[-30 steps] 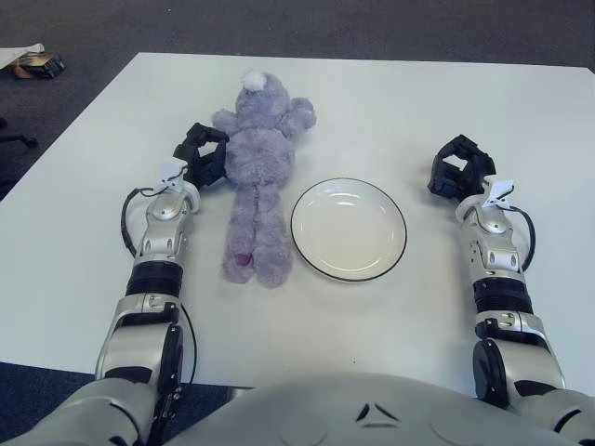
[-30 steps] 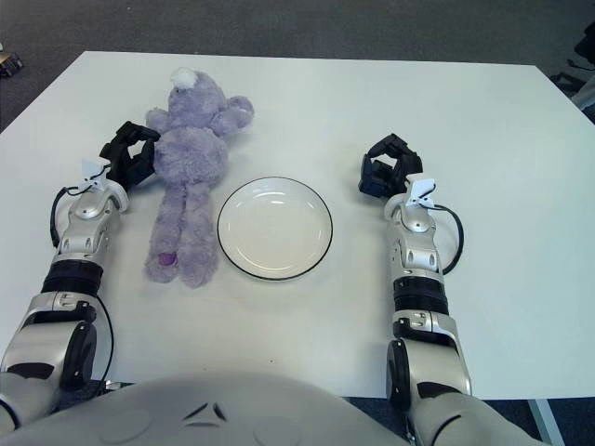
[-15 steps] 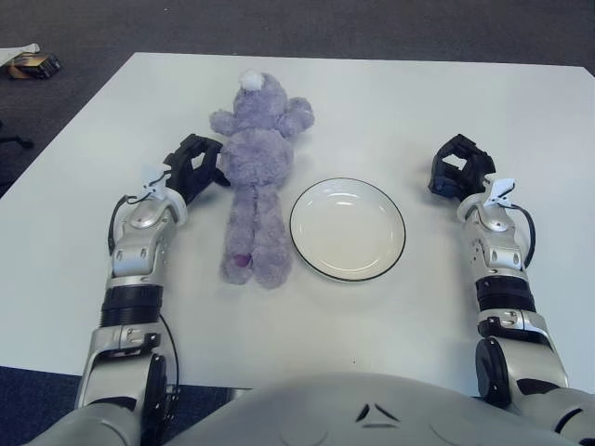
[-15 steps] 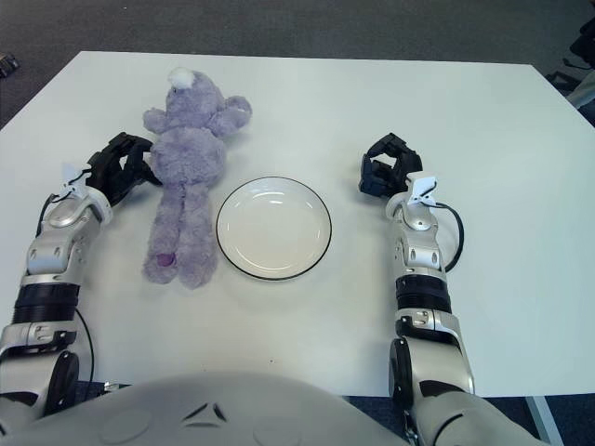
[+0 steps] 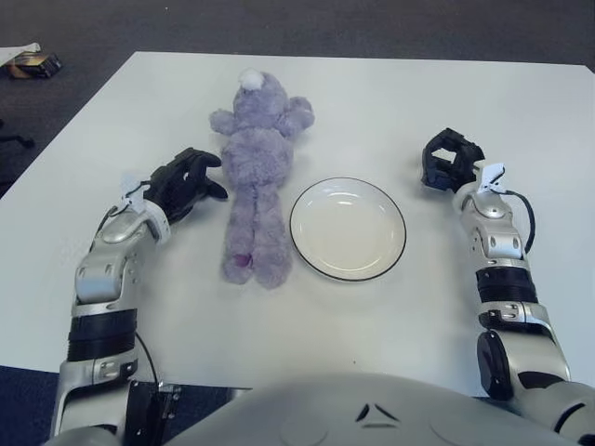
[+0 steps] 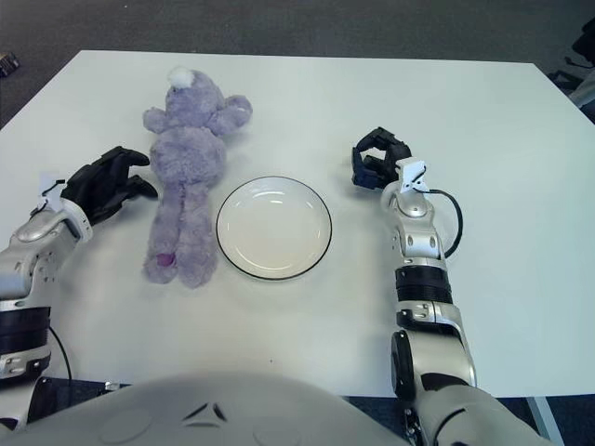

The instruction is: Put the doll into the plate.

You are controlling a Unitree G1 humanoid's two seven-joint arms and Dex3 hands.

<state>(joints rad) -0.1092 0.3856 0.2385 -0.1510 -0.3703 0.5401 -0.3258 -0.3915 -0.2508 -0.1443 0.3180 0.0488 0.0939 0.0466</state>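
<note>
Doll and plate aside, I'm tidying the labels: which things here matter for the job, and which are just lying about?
For the job:
doll, lying left of the plate
plate
left hand, beside the doll
right hand, right of the plate

Lying about:
small box on the floor, far left

No text, label, brand, number or sign can be read anywhere in these views. The purple plush doll (image 5: 256, 172) carries no legible tag, the white plate (image 5: 348, 229) shows only a plain dark rim line with no writing, and the white table (image 5: 390, 102) bears no marking. The small object on the floor (image 5: 35, 63) at the far left edge has a patterned surface, but nothing on it can be made out as lettering. The white clips at the robot's wrists and the silver arm casings show no legible print either.
</note>
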